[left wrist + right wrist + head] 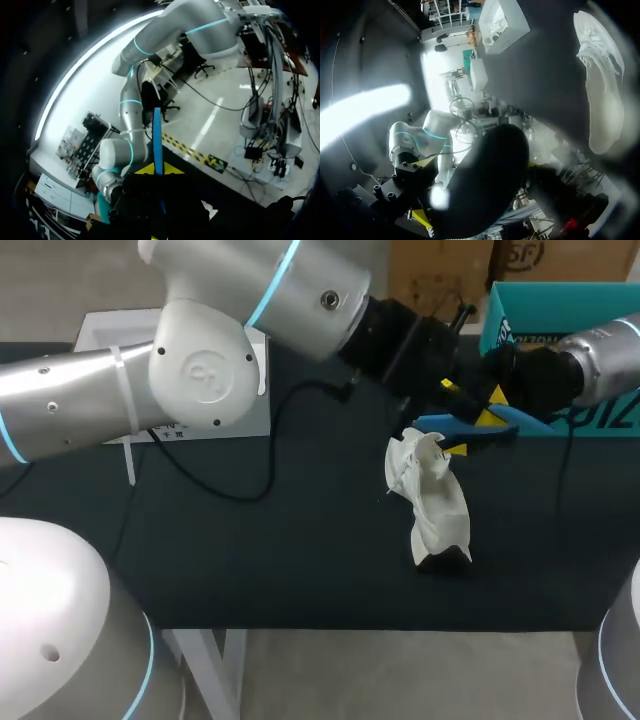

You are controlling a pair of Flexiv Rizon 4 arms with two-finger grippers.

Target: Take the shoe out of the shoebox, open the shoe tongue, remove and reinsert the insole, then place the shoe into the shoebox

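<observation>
Lying on the dark surface (250,560), near the middle: a white fabric shoe (432,502), toe toward the front edge, collar crumpled open; seen again in the right wrist view (602,85), well ahead of the claw. Held in the air high above the shoe: a thin blue insole (478,426), between the two arms. Left claw (450,392) closed narrow on the insole; in the left wrist view the insole (158,140) running edge-on out from between the yellow tips (156,170). Right claw (494,412) at the insole's other end; grip impossible to tell, with the insole's dark underside (490,185) filling its own view. Behind the right arm: a teal cardboard carton (540,305). At the far left: a white shallow box (105,330).
</observation>
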